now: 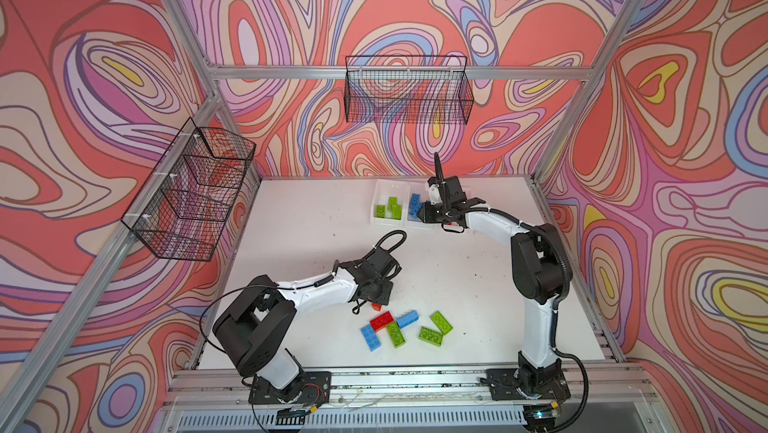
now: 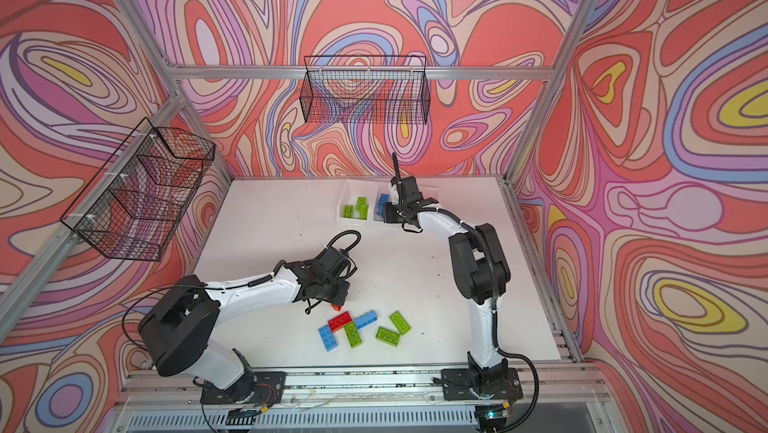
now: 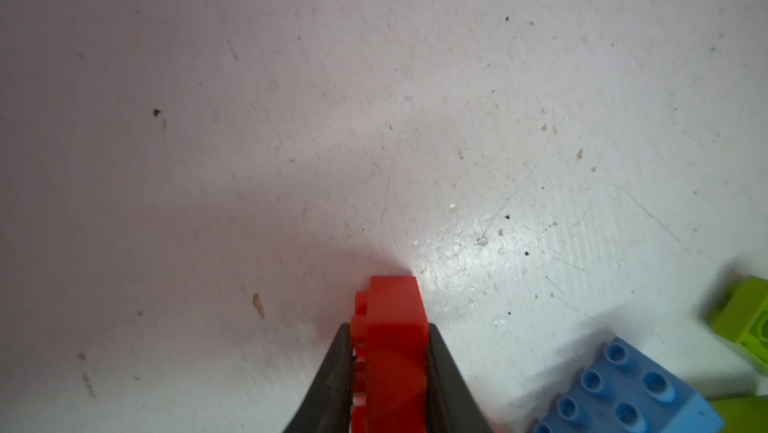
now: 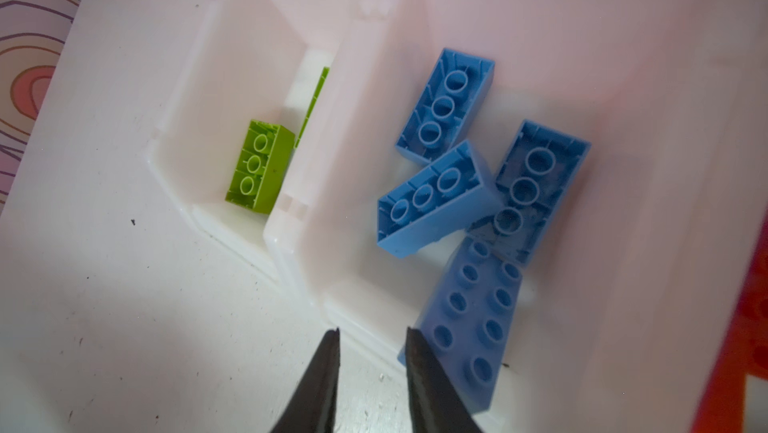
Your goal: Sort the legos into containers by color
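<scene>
Legos [image 1: 407, 320] are lying loose near the table's [image 1: 299, 219] front edge: three greens, two blues, one red. Left gripper [image 3: 388, 327] is clamping another red brick [image 3: 392, 306] just behind that pile; can't tell if it's off the table yet. Right gripper [image 4: 372, 330] is hanging over the blue bin's [image 4: 540, 36] front rim, jaws slightly apart, empty. Bins [image 1: 376, 202] are sitting at the back edge, green and blue ones holding matching bricks, third mostly hidden by the right arm. I'm judging this as the red pickup. Next I'm needing a clean lift, then a carry to the third bin, with the right arm crowding it.
</scene>
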Motion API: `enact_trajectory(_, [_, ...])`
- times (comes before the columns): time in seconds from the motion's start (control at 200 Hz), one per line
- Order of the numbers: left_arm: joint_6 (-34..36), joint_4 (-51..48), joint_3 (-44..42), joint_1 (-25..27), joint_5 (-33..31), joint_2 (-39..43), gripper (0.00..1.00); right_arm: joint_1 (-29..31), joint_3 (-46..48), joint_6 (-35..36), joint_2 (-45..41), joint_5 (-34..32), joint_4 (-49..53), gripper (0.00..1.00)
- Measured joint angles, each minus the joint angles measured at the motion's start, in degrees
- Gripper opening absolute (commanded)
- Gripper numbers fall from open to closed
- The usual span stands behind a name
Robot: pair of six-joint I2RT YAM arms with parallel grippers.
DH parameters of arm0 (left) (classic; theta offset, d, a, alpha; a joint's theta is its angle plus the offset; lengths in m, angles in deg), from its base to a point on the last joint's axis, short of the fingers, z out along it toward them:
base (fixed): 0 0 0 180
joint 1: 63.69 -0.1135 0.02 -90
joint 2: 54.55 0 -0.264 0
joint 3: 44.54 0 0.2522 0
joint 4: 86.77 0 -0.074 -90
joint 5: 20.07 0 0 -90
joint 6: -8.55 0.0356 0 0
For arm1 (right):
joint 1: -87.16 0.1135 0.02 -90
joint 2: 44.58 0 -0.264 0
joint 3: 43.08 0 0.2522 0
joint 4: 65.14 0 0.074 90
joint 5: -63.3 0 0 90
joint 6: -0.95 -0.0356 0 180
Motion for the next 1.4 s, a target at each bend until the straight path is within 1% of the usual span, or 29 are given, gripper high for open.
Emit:
enact_trajectory(0.11, [0.2, 0.0, 0.0, 0.0, 0.0, 0.0, 0.14, 0.0, -4.0, 1.0, 2.0, -1.0, 1.1, 0.3])
enact_trajectory(0.25, [0.5, 0.0, 0.0, -0.4, 0.0, 0.1, 0.13, -0.3, -4.2, 2.0, 2.0, -2.1, 2.0, 0.31])
enact_trajectory(0.436, [1.7, -0.1, 0.2, -0.6, 0.0, 0.1, 0.12, -0.5, -0.4, 2.6, 0.5, -2.3, 2.6, 0.31])
enact_trajectory(0.641, [3.9, -0.2, 3.7, -1.4, 0.0, 0.2, 0.12, -0.7, 4.5, 2.6, -4.2, -1.9, 3.2, 0.32])
enact_trajectory(0.881, [6.8, -0.3, 8.5, -3.7, -0.5, 1.2, 0.12, -0.7, 5.3, 2.3, -5.1, -0.3, 2.4, 0.31])
enact_trajectory(0.987, [7.9, -0.4, 10.0, -4.2, -0.8, 1.4, 0.12, -0.7, 5.0, 2.2, -4.3, 0.7, 1.9, 0.31])
enact_trajectory(1.202, [10.1, -1.2, 13.4, -4.9, -1.3, 1.4, 0.11, -0.7, 3.4, 1.9, -0.1, 1.4, 1.6, 0.31])
enact_trajectory(1.402, [13.0, -1.6, 19.3, -5.2, -1.2, 0.3, 0.11, -0.9, 1.3, 1.4, 1.5, 1.1, 0.7, 0.31])
